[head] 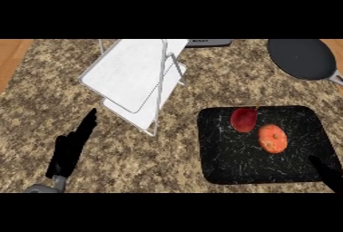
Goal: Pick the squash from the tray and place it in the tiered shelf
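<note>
so the squash [272, 138] is a small orange roundish thing lying on the black tray [227, 167], a bit right of the tray's middle. right beside it, up and to the left, is a dark red piece [244, 119], looks like they nearly touch. the tiered shelf [134, 74] is white with thin metal rails, standing on the table to the upper left, well apart from the tray.

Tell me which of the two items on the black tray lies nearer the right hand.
The orange one, lying lower right on the tray; the dark red one sits farther up, away from the right hand.
</note>
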Action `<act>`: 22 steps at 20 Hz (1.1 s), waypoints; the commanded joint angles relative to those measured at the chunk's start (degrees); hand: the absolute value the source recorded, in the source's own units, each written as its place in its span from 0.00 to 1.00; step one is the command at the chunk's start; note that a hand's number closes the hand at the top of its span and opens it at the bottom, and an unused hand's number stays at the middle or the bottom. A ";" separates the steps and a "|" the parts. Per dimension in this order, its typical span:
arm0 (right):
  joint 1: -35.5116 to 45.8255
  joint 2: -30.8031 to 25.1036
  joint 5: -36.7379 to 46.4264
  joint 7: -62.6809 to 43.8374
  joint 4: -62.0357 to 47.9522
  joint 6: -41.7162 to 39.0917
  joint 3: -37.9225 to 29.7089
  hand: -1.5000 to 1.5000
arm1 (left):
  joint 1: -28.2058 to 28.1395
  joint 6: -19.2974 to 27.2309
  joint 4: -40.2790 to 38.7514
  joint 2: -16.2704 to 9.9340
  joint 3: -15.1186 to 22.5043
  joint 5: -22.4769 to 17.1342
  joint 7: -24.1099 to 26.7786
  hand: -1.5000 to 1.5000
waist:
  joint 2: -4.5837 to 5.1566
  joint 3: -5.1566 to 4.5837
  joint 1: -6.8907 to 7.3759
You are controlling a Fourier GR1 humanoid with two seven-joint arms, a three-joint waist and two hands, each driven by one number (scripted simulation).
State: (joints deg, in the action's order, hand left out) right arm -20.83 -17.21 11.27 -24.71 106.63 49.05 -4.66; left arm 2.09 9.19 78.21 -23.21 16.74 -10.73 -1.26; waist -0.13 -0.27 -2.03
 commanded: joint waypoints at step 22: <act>19.59 -12.39 20.95 -60.49 -6.88 -39.78 9.41 0.00 | 3.65 -3.58 -1.91 2.34 2.63 1.70 0.02 0.50 | 1.12 -0.04 6.26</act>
State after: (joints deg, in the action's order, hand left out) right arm -9.30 -32.41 32.11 -71.41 103.45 16.42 3.69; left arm 5.96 6.20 77.24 -21.26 19.19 -9.10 -1.91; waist 1.12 -0.43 4.31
